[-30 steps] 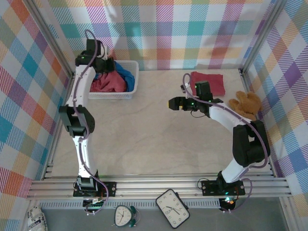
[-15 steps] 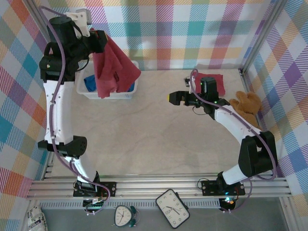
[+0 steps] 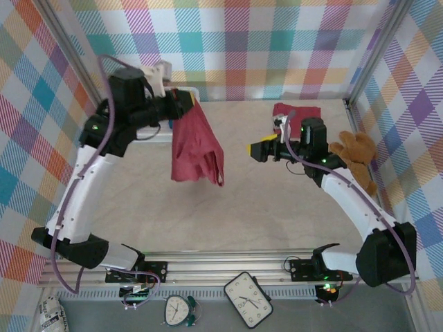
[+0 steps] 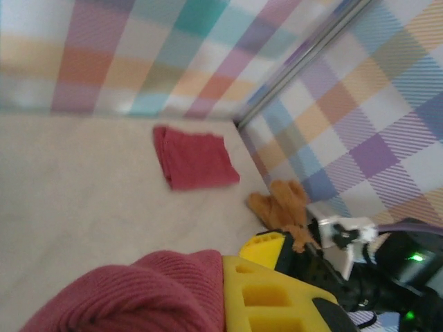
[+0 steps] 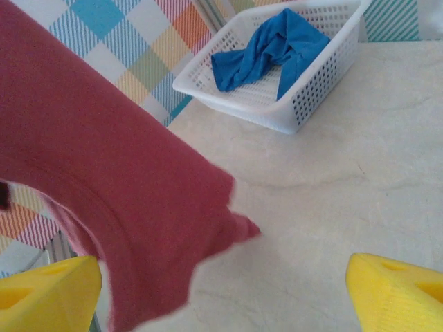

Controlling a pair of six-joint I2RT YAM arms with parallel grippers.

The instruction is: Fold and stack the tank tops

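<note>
My left gripper (image 3: 183,105) is shut on a dark red tank top (image 3: 197,149), which hangs in the air over the left-middle of the table. In the left wrist view the cloth (image 4: 138,290) is bunched against the yellow finger (image 4: 277,297). My right gripper (image 3: 255,148) points left toward the hanging top and is open, its yellow fingertips (image 5: 48,290) wide apart with the red tank top (image 5: 104,187) just ahead. A second dark red tank top (image 3: 297,115) lies folded at the back right. The blue tank top (image 5: 270,48) lies in the basket.
The white mesh basket (image 5: 304,104) stands at the back left by the wall. A brown teddy bear (image 3: 356,155) lies at the right edge, next to the folded top. Plaid walls enclose the table on three sides.
The left arm has lifted the red top out of the basket and swung it right, out over the table. The right gripper has drifted slightly right and stays open.
</note>
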